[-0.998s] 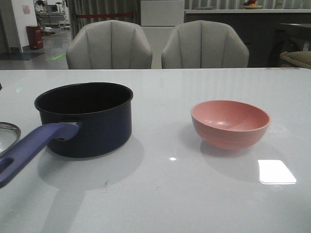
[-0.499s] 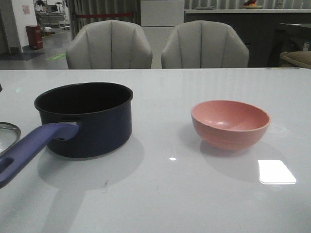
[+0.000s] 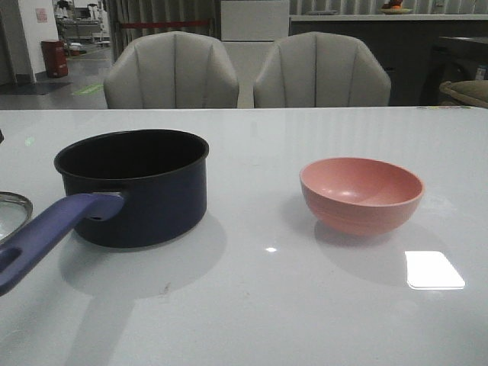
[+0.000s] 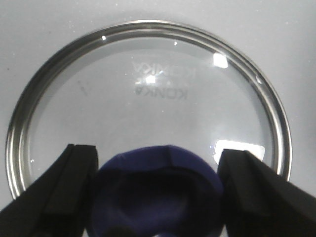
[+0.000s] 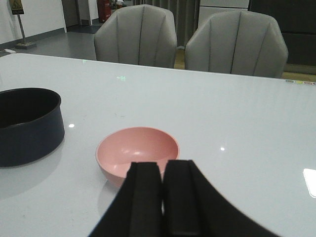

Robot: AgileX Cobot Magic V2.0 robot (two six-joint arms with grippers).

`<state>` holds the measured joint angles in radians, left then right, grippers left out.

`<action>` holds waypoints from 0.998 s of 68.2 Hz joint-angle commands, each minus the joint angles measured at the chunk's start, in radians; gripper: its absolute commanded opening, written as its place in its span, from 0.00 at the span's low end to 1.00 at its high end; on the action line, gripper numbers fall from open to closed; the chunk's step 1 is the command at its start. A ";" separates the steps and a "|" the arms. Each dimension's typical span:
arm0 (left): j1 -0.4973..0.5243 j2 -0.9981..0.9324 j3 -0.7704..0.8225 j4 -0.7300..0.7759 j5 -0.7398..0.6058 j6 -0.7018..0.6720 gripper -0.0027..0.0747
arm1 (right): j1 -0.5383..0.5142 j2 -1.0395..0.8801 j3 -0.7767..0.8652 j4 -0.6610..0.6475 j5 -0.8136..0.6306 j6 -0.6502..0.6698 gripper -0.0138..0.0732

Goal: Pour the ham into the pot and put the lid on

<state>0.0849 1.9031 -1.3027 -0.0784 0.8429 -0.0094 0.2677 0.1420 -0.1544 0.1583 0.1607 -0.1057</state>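
Note:
The glass lid (image 4: 148, 94) with a metal rim lies flat on the table; only its edge (image 3: 11, 213) shows at the far left of the front view. My left gripper (image 4: 158, 163) straddles the lid's dark blue knob (image 4: 158, 192), with a finger against each side of it. The navy pot (image 3: 133, 187) stands to the left, its purple-blue handle (image 3: 46, 232) pointing toward the front; it also shows in the right wrist view (image 5: 27, 126). Its inside is dark and no ham shows. My right gripper (image 5: 163, 168) is shut and empty, just in front of the pink bowl (image 5: 137, 150).
The pink bowl (image 3: 361, 194) stands at the right of the table and looks empty. Two grey chairs (image 3: 171, 69) stand behind the table's far edge. A bright light reflection (image 3: 433, 269) lies on the tabletop in front of the bowl.

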 commanded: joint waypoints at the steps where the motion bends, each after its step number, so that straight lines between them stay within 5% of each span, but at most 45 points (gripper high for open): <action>1: -0.007 -0.032 -0.050 -0.001 0.054 -0.001 0.34 | 0.002 0.008 -0.026 0.000 -0.083 -0.012 0.34; 68: -0.007 -0.083 -0.298 -0.005 0.194 0.002 0.34 | 0.002 0.008 -0.026 0.000 -0.083 -0.012 0.34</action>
<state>0.0843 1.8972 -1.5478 -0.0706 1.0443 -0.0094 0.2677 0.1420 -0.1544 0.1583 0.1607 -0.1057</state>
